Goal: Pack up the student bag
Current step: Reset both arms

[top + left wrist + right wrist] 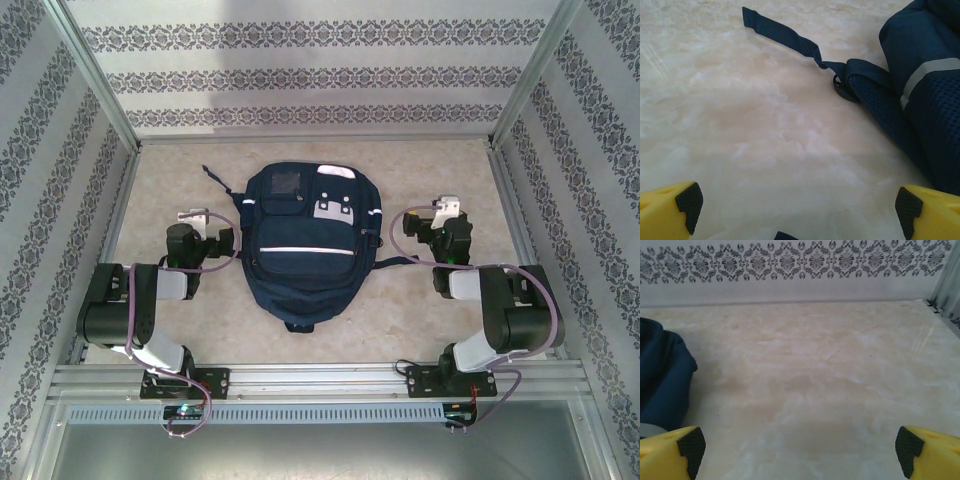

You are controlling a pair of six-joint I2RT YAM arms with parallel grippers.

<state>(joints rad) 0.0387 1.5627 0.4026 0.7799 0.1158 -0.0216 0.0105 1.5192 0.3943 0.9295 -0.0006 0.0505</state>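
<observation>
The student bag [305, 240], navy blue with thin white stripes and grey-white patches, lies flat in the middle of the table with its front facing up and looks zipped shut. My left gripper [195, 215] rests just left of it, open and holding nothing. In the left wrist view the left gripper [799, 207] hovers over bare table, with the bag's side [925, 100] at the right and a loose dark strap [785, 37] trailing away. My right gripper [443, 208] sits to the bag's right, also open. The right gripper [800, 449] faces the back wall, with the bag's edge [662, 380] at the left.
The pale marble-patterned table [180, 330] is boxed in by patterned walls [300, 80] at the back and sides, with aluminium frame posts [95, 70]. Bare table lies on both sides of the bag and behind it.
</observation>
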